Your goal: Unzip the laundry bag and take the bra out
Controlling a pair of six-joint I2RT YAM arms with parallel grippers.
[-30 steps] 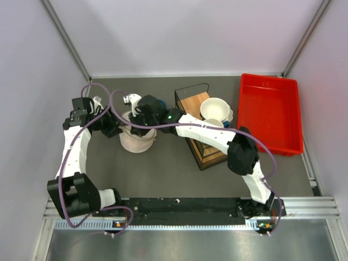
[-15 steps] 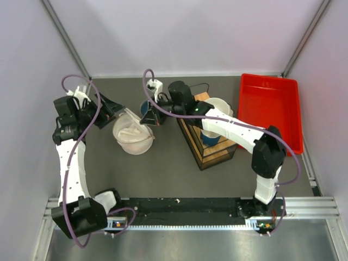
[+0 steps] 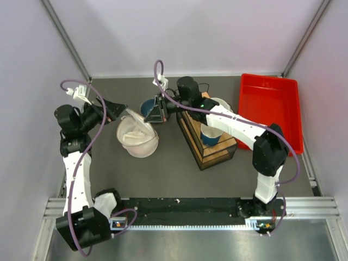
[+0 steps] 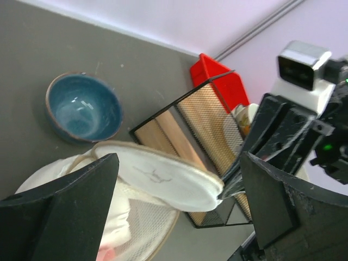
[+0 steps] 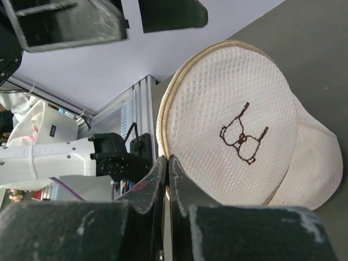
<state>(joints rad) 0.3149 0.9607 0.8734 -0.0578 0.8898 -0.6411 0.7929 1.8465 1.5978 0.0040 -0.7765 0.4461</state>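
The laundry bag point(image 3: 137, 140) stands left of centre, its round lid point(image 3: 139, 117) unzipped and tilted up. The lid's black line drawing shows in the right wrist view point(image 5: 242, 136). My right gripper point(image 3: 156, 112) is shut on the lid's rim point(image 5: 163, 130) and holds it raised; its tip also shows in the left wrist view point(image 4: 225, 190). My left gripper point(image 3: 113, 108) is open, its fingers point(image 4: 60, 217) wide apart either side of the lid point(image 4: 157, 174) and not touching it. The bra point(image 4: 111, 236), white and pink fabric, lies inside the open bag.
A blue bowl point(image 3: 147, 106) sits just behind the bag. A wire rack point(image 3: 212, 149) with a wooden floor holds a blue cup point(image 3: 210, 134). A white bowl point(image 3: 219, 105) is behind it, and a red tray point(image 3: 269, 111) lies at the right.
My right gripper has drawn back to the right with the lid's rim, swinging the lid up and open. My left gripper has risen and stands open.
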